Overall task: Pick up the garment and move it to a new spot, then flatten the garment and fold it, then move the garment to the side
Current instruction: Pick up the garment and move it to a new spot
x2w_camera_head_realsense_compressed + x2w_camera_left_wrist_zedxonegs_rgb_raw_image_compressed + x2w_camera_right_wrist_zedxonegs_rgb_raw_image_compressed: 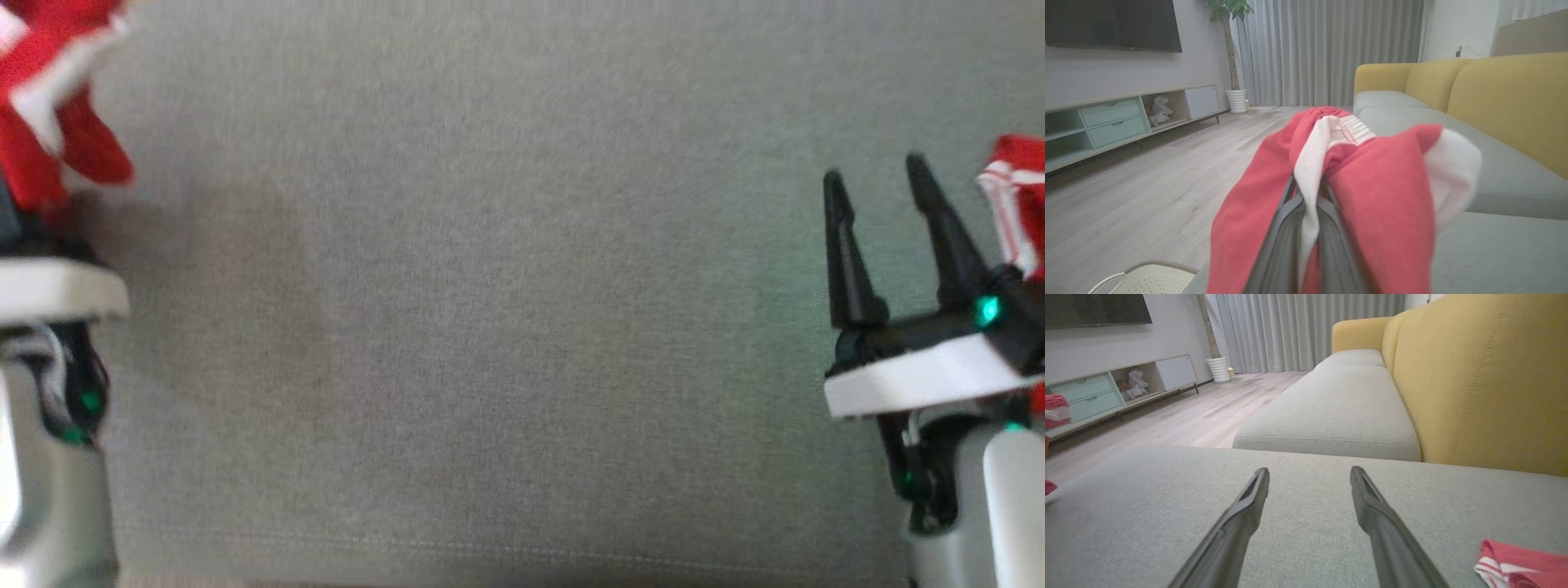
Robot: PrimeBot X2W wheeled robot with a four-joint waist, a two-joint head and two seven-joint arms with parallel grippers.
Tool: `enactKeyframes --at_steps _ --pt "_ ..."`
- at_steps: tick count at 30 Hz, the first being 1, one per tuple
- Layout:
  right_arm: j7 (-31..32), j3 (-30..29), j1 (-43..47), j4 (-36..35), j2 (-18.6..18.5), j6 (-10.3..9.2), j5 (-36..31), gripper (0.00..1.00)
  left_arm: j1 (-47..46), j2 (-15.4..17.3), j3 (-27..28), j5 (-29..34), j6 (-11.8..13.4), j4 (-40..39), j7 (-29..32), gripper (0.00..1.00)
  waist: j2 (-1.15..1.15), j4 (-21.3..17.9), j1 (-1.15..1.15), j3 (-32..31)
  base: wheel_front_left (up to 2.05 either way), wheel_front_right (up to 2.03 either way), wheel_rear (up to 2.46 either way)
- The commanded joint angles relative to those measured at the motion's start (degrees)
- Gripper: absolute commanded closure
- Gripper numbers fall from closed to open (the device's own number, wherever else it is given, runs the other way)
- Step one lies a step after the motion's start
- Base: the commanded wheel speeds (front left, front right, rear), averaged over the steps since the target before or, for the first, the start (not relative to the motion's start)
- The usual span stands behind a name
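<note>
The garment (1380,192) is red with white panels and a gathered white band. It hangs bunched over my left gripper (1308,196), whose dark fingers are shut on a white fold of it, held above the grey sofa seat (1506,249). In the head view the garment (49,106) hangs at the far upper left, hiding the left fingertips. My right gripper (875,175) stands open and holds nothing at the right, low over the seat; the right wrist view shows its fingers (1249,510) spread wide apart.
A red cloth with white stripes (1519,565) lies on the seat just right of the right gripper, also at the head view's edge (1016,204). The yellow sofa back (1474,375) stands behind. A pale perforated basket (1151,279) sits low beside the wooden floor (1147,192).
</note>
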Motion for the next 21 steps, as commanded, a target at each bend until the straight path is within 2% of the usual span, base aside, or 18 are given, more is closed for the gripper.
enactKeyframes --at_steps 1,6,12,16,21 --pt "-0.53 1.24 0.4 -1.68 0.36 0.37 0.48 0.0 0.34 2.09 1.85 0.56 0.3 -2.94 -0.33 1.0 0.0 -1.31 0.0 -2.99 0.0 0.0 0.0" --pt "-1.7 1.45 2.89 0.46 1.11 0.37 1.97 0.0 12.01 -1.63 -0.23 1.99 1.26 -13.5 -0.2 1.0 0.0 -3.8 0.0 -7.78 0.0 0.0 0.0" --pt "-2.04 1.43 4.76 1.19 1.44 0.37 2.92 0.0 20.16 -5.14 -4.84 2.6 1.2 -20.11 2.32 1.0 0.0 -6.18 0.0 -9.64 0.0 0.0 0.0" --pt "-2.14 1.39 5.14 1.24 1.52 0.37 3.44 0.0 21.53 -7.2 -9.35 2.35 0.17 -21.46 3.53 1.0 0.0 -8.4 0.0 -9.27 0.0 0.0 0.0" --pt "-2.62 1.79 4.74 1.67 1.55 0.37 5.23 0.0 18.69 -8.14 -15.83 2.95 -2.88 -17.32 4.21 1.0 0.0 -12.47 0.0 -7.53 0.0 0.0 0.0"
